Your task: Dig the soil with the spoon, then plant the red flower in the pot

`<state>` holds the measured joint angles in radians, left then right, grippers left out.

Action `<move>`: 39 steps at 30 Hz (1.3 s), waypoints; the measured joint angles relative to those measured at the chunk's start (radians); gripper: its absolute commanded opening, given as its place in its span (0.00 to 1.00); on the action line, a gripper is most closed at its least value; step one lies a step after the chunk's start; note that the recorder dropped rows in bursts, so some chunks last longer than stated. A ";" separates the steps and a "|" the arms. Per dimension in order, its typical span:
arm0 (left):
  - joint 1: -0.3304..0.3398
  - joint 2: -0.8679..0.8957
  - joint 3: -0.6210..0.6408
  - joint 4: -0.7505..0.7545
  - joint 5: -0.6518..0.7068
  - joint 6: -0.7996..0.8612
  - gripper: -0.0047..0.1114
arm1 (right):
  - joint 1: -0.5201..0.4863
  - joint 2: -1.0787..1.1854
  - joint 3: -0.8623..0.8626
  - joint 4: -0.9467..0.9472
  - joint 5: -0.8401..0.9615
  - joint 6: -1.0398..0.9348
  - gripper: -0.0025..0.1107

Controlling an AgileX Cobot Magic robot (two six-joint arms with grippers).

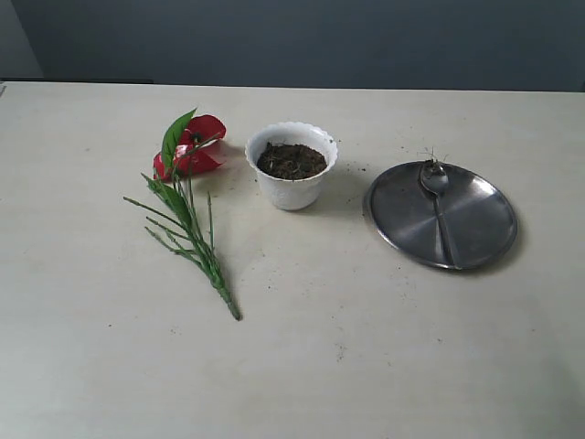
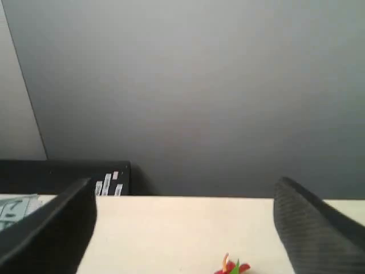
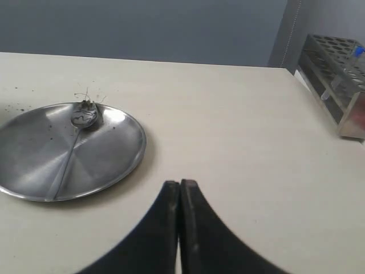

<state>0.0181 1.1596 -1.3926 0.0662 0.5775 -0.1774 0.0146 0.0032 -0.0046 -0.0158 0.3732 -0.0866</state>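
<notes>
Left pincer point(image 2: 183, 191): the two dark ribbed fingers point(image 2: 311, 228) stand wide apart with nothing between them, above the pale cream table point(image 1: 366, 366). Through the gap between them shows only a red-and-green tip of the artificial red flower with broad green leaves and long thin stems point(image 2: 232, 266), touching neither finger. Beyond this pincer are a black block point(image 2: 63, 171) at the far table edge and a grey wall.

Right pincer point(image 3: 180, 184): fingers pressed together, tip to tip, holding nothing, over bare table. Ahead of it and off to one side, well apart, lies the round steel plate point(image 3: 108, 148). The slim shiny silver metal spoon point(image 3: 84, 117) rests on that plate, its head at the rim farthest from the pincer and its handle running back across the plate. Dark crumbs and thin fibres cling to the head. A metal tube rack point(image 3: 336, 74) stands well off to the pincer's other side.

Exterior view, neither pincer in frame:
- The flower point(image 1: 176, 201) lies flat on the table just beside the small round white pot with a scalloped rim point(image 1: 292, 190), its petal end nearest the pot.
- The pot stands upright between the flower and the plate point(image 1: 484, 219), apart from both.
- Dark brown crumbly soil point(image 1: 291, 161) fills the pot to just under the rim.
- The spoon point(image 1: 439, 206) lies across the plate.
- A few dark crumbs are scattered on the table near the pot.
</notes>
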 measured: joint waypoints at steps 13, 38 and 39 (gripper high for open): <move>-0.161 0.141 0.000 0.030 0.166 -0.044 0.78 | 0.000 0.000 0.000 0.000 0.000 0.000 0.02; -0.180 0.528 0.000 -0.034 0.252 -0.077 0.78 | 0.000 0.000 0.000 0.000 0.000 0.000 0.02; -0.180 0.531 0.000 -0.034 0.252 -0.077 0.78 | 0.000 0.000 0.000 0.000 0.000 0.000 0.02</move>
<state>-0.1620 1.6907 -1.3926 0.0320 0.8297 -0.2540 0.0146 0.0032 -0.0046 -0.0158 0.3732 -0.0866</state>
